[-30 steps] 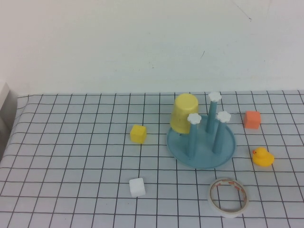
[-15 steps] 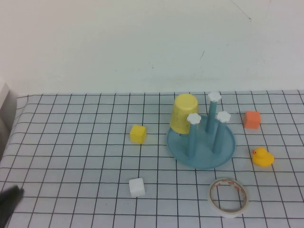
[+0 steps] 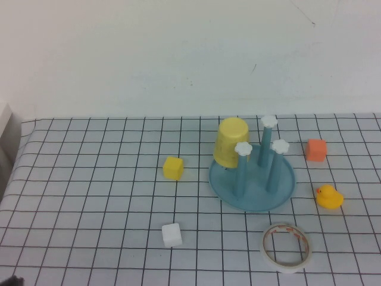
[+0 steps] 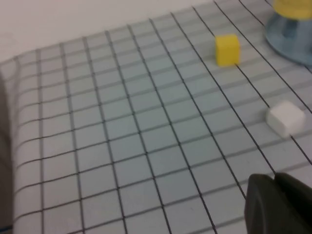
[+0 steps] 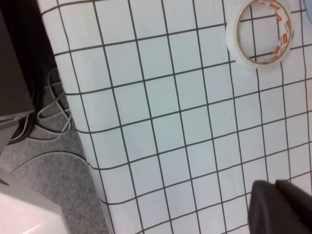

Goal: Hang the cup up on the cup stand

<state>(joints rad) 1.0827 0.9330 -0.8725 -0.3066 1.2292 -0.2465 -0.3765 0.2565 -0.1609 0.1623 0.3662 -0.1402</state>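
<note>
The yellow cup (image 3: 230,142) sits upside down over the back-left peg of the blue cup stand (image 3: 286,185), which stands right of the table's middle; three other pegs with white caps stand bare. The left wrist view shows the cup's rim (image 4: 295,7) and the stand's edge (image 4: 290,36) at the far corner. My left gripper (image 4: 274,179) is shut and empty, low over the table's front-left area; only a dark tip (image 3: 12,280) shows in the high view. My right gripper (image 5: 275,187) is shut and empty over the table's front-right edge, outside the high view.
A yellow cube (image 3: 173,168) lies left of the stand and a white cube (image 3: 171,235) lies in front of it. An orange cube (image 3: 315,149) and a rubber duck (image 3: 328,196) lie to the right. A white tape ring (image 3: 286,246) lies front right. Cables (image 5: 51,109) lie on the floor beyond the table's edge.
The left gripper's dark tip showed at the lower left half a second ago and has dropped back almost out of the high view. The cup and stand have not moved.
</note>
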